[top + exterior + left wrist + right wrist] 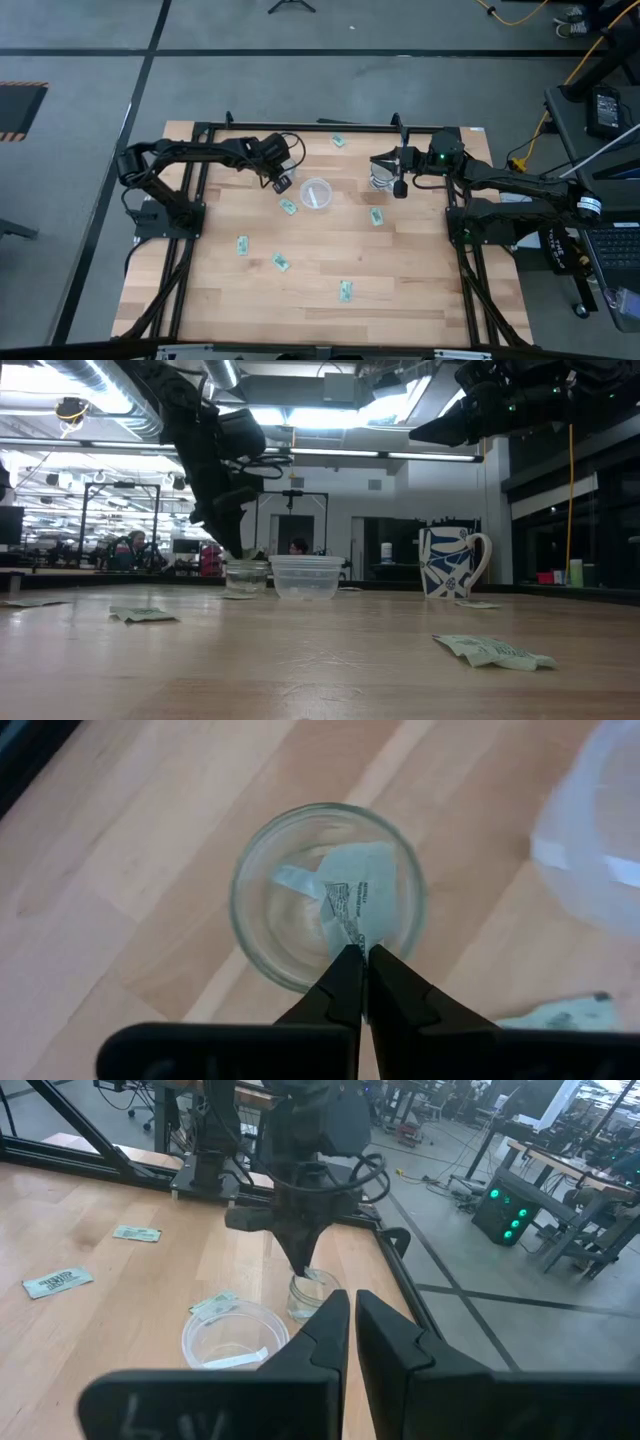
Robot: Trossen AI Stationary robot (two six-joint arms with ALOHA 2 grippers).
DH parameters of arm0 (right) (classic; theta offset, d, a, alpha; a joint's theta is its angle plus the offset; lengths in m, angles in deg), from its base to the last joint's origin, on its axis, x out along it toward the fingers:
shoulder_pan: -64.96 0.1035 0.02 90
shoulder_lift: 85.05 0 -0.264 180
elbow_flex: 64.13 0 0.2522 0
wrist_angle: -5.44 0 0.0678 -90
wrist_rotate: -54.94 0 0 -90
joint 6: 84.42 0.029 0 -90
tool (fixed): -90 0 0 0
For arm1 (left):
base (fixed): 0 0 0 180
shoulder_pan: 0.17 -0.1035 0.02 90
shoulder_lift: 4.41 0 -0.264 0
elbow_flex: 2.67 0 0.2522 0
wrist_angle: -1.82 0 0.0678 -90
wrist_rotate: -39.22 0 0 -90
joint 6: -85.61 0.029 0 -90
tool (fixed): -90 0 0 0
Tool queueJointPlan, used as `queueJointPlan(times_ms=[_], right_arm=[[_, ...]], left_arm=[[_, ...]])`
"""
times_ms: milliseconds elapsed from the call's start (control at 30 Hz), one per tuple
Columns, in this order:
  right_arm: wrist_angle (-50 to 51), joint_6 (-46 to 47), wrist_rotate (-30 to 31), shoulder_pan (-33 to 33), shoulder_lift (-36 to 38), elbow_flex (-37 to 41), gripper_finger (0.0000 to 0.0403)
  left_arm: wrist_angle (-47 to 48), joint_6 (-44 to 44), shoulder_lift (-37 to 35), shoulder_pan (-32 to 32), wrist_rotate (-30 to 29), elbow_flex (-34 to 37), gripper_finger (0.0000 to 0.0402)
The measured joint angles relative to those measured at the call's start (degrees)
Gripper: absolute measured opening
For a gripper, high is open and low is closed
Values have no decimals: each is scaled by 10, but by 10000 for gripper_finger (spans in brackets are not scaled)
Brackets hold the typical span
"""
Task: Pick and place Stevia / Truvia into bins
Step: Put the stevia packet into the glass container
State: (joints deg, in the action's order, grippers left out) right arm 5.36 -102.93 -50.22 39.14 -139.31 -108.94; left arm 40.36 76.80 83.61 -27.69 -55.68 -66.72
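Stevia sachet [358,892], a small flat white-and-pale-green paper packet, is clamped between the closed fingertips of the left end effector [358,956], hanging inside the mouth of the little clear round cup [262,910] directly beneath it. To finish well, I judge the fingers should part only while the packet hangs clear of the rim, then lift straight up so the light cup is not tipped.

Just right of that end effector stands the wider translucent whitish bin [316,193], with one strip already lying in it; a loose sachet [288,207] lies close below, and others [242,245] are scattered well apart on the pale wooden table [400,290]. None blocks the drop.

Farther right, the right end effector [400,187] waits above the table, fingers nearly together and holding nothing, beside a blue-and-white patterned ceramic mug [452,562]. It is near the bins, so crossing arms is the risk.
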Motion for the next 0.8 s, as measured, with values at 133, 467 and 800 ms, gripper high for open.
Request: queueJointPlan(times_ms=[133,467,800], right_arm=[[0,0,0,0,0,0,28],[0,0,0,0,0,0,28],[0,0,0,0,0,0,28]], left_arm=[[-12,5,6,-14,-1,0,4],[-29,32,6,-20,35,0,4],[-61,66,6,-28,24,0,4]])
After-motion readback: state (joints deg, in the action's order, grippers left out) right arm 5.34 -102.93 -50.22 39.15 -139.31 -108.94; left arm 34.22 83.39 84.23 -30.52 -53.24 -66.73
